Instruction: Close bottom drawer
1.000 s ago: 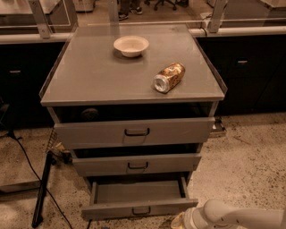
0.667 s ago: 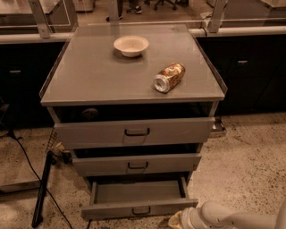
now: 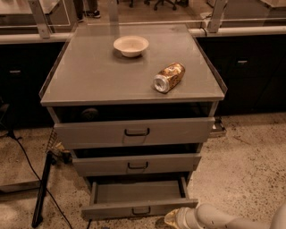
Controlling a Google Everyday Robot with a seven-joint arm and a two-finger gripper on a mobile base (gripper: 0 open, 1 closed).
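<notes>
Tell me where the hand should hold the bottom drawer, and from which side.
Grip the dark loop handle at the centre of the bottom drawer front, coming from the front: the drawer stands pulled out, handle facing outward. The hand is low, right of it.

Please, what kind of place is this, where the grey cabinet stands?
Probably an office or lab workspace: a speckled hard floor, a long counter behind the cabinet, and a rolling chair base at the back. The gripper is low, by the front right corner of the open bottom drawer.
</notes>
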